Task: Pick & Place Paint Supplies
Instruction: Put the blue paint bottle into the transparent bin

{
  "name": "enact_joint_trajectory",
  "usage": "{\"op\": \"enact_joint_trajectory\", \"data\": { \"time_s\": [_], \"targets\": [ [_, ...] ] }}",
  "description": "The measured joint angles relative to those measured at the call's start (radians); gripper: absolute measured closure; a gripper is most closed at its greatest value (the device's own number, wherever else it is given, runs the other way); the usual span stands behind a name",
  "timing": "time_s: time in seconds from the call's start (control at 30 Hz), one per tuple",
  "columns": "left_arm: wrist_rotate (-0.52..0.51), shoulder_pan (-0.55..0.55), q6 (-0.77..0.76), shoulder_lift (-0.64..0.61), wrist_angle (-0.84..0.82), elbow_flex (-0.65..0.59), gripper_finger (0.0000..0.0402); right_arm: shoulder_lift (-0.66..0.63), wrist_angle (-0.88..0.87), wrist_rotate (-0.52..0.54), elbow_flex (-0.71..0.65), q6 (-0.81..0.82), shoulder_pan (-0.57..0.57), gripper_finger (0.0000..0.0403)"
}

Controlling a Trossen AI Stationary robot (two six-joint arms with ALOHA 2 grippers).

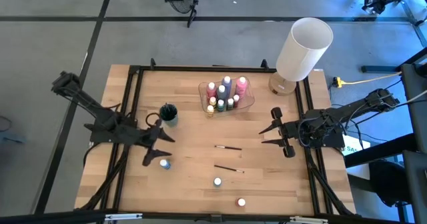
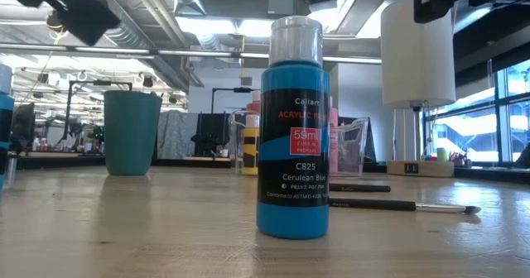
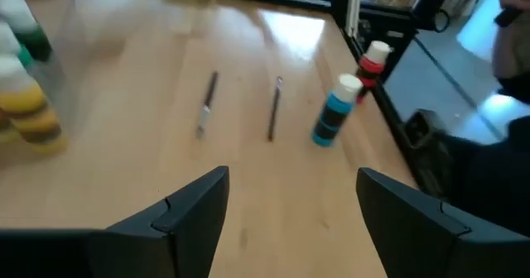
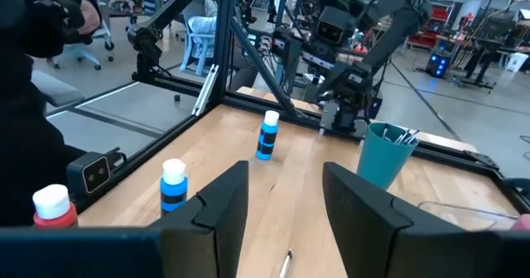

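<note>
Lower centre, 2 paintbrushes (image 1: 228,147) are lying flat: light, thin, likely slippery, best pinched mid-handle. Left gripper (image 1: 155,149) and right gripper (image 1: 275,135) are hovering, fingers apart.

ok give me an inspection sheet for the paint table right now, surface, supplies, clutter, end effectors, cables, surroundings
Surface: wooden table in a black frame.
Job's things: clear bin holds pink, purple, grey and small yellow and green bottles; teal cup stands left of it; two paintbrushes lie mid-table; two blue bottles and one red bottle stand loose toward the near edge.
Clutter: white lamp at the far right corner.
End effectors: left end effector open, above a blue bottle; right end effector open, at the right edge, empty.
Cables: yellow cable on the floor at right.
Surroundings: grey floor, workshop behind.
</note>
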Motion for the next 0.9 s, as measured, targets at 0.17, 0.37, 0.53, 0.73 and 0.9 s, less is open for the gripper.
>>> {"op": "enact_joint_trajectory", "data": {
  "time_s": [0.17, 0.37, 0.53, 0.73, 0.9],
  "targets": [
    [0.034, -0.055, -0.154, -0.010, -0.022, 0.036, 0.0142, 0.009, 0.002, 0.000, 0.000, 0.026, 0.000, 0.0245],
    [0.142, -0.104, -0.143, -0.013, -0.107, 0.038, 0.0142, 0.028, 0.009, -0.001, 0.000, 0.028, 0.000, 0.0245],
    [0.099, -0.147, -0.128, -0.004, -0.188, 0.038, 0.0143, 0.038, 0.023, -0.006, 0.000, 0.028, 0.000, 0.0245],
    [0.046, -0.178, -0.113, -0.002, -0.285, 0.038, 0.0150, 0.039, 0.041, -0.007, 0.000, 0.050, 0.000, 0.0245],
    [0.038, -0.192, -0.103, 0.000, -0.300, 0.038, 0.0151, 0.040, 0.057, -0.009, 0.000, 0.057, 0.000, 0.0245]
  ]
}}
